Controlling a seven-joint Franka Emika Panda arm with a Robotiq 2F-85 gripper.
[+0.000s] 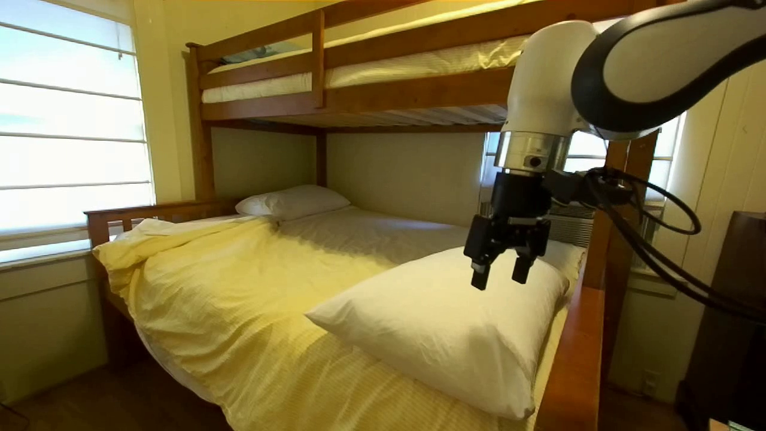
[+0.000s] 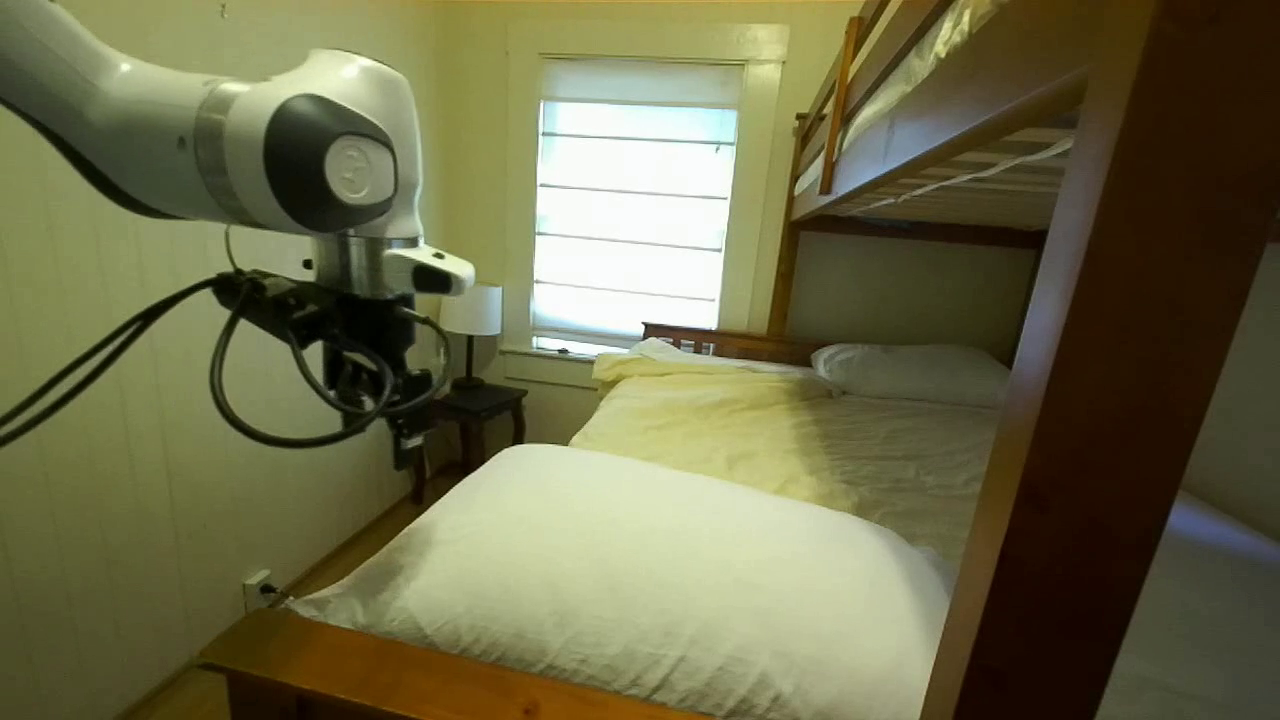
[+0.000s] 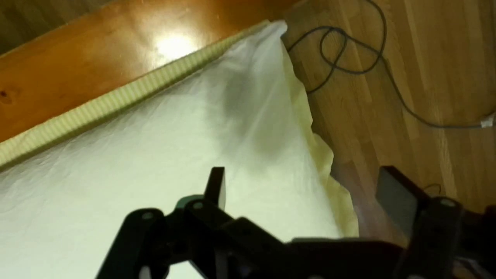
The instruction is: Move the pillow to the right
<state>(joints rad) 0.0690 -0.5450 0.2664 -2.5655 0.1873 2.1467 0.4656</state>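
The large plump cream-white pillow [image 1: 443, 323] lies on the yellow bedsheet [image 1: 251, 299] at the near end of the bed, against the wooden end board. It also fills the front of the bed in an exterior view [image 2: 640, 570]. In the wrist view the pillow [image 3: 147, 155] lies below, with one long edge running along the board. My gripper [image 1: 500, 278] is open and empty above the pillow, apart from it; it also shows in an exterior view [image 2: 405, 450], partly hidden by cables. In the wrist view the open fingers [image 3: 306, 190] span the pillow's side edge and the floor beyond.
A flatter pale pillow [image 1: 308, 202] lies at the far end of the bed. The wooden end board [image 1: 571, 359] borders the pillow. A bunk post [image 2: 1070, 400] and upper bunk rail [image 1: 419, 45] rise near the arm. A lamp [image 2: 470, 312] stands on a small table [image 2: 483, 400].
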